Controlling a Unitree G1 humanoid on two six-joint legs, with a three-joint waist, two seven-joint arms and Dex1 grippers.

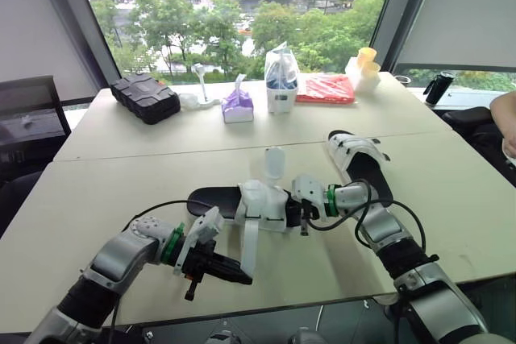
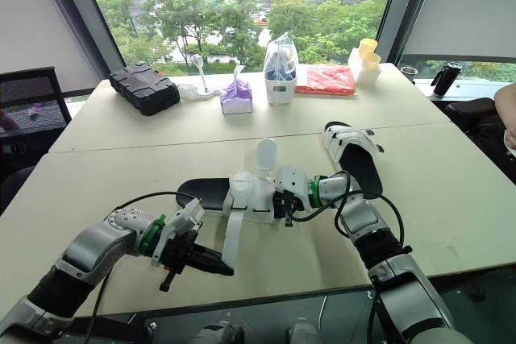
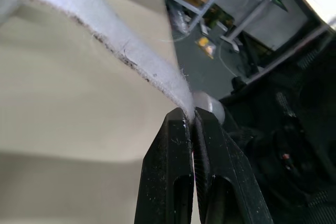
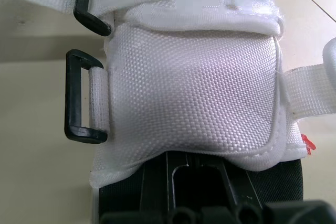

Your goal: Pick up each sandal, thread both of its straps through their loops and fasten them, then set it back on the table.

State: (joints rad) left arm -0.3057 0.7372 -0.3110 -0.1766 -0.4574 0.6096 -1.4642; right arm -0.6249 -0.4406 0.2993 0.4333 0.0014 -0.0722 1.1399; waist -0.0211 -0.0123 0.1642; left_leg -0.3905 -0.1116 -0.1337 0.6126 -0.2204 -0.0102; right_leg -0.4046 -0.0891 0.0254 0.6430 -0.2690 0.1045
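Note:
A black-soled sandal (image 1: 211, 198) with a white woven upper (image 4: 194, 93) lies near the table's front edge. Its long white strap (image 1: 250, 241) hangs toward me. My left gripper (image 1: 242, 274) is shut on that strap's free end (image 3: 131, 51), low over the table. My right gripper (image 1: 303, 215) sits against the upper's right side, shut on the sandal. Two black plastic loops (image 4: 79, 97) stand out on the upper's side, with no strap through the nearer one. The second sandal (image 1: 360, 163) lies flat to the right, behind my right arm.
The rounded end of the near sandal's other strap sticks out just behind it. Along the back are a black case (image 1: 145, 97), a purple tissue pack (image 1: 237, 105), a bagged item (image 1: 281, 78), a red packet (image 1: 325, 89) and yellow cups (image 1: 364, 66). A person's arm (image 1: 506, 118) shows at the right edge.

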